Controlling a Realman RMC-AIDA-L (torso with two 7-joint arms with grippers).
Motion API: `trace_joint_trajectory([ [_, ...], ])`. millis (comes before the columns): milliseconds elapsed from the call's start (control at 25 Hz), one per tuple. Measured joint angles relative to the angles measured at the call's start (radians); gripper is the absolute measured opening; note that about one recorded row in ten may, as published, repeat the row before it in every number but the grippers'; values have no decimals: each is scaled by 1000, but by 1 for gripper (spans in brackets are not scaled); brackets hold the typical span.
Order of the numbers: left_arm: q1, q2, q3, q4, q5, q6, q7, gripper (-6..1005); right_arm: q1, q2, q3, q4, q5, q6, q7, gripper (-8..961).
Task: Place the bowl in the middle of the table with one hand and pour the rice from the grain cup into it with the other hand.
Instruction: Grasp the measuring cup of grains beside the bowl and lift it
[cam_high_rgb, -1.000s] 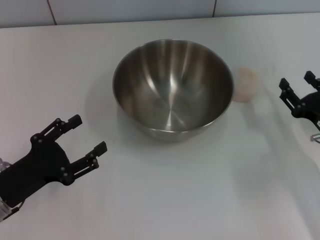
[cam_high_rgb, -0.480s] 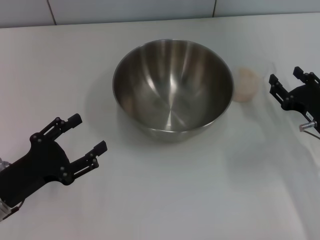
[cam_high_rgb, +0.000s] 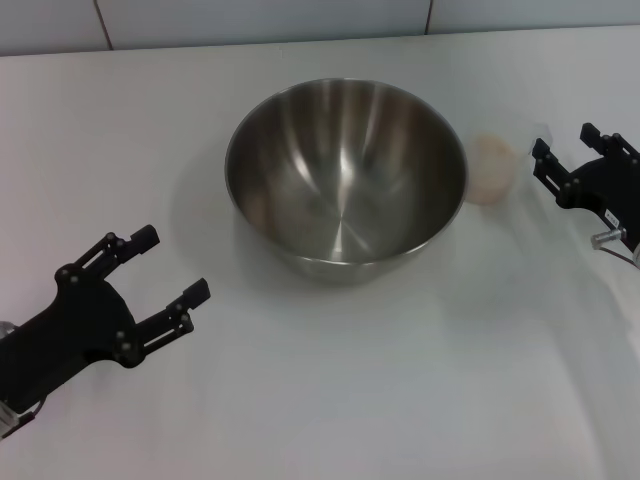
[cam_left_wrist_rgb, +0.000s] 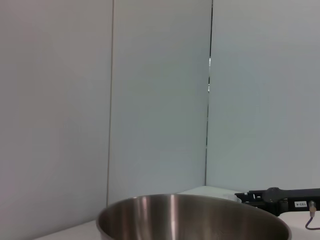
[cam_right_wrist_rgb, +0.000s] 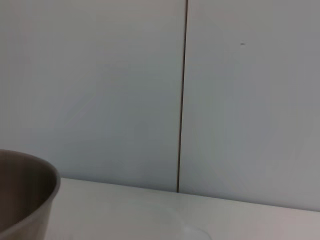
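The steel bowl (cam_high_rgb: 346, 178) stands upright near the middle of the white table (cam_high_rgb: 330, 400); its rim also shows in the left wrist view (cam_left_wrist_rgb: 195, 220) and in the right wrist view (cam_right_wrist_rgb: 25, 200). Just right of it stands the clear grain cup (cam_high_rgb: 494, 168) with pale rice (cam_high_rgb: 491, 160) inside. My right gripper (cam_high_rgb: 560, 148) is open, a short way right of the cup and apart from it. My left gripper (cam_high_rgb: 172, 265) is open at the front left, well away from the bowl, with nothing between its fingers.
A pale panelled wall (cam_high_rgb: 300, 20) runs along the table's far edge. The right arm's black gripper (cam_left_wrist_rgb: 280, 197) shows beyond the bowl in the left wrist view.
My right gripper has moved left and farther back, closer to the grain cup. My left gripper has barely moved. The bowl and cup have not moved.
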Motion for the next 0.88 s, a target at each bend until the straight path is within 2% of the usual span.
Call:
trace_joint_trajectory([
  [400,1,0,-25,5,0,-12,2,840,28,0,4,-8,0,31,0,651],
  [880,-4,0,-25,0,0,-13,2,840,30,0,4,-8,0,32,0,652],
])
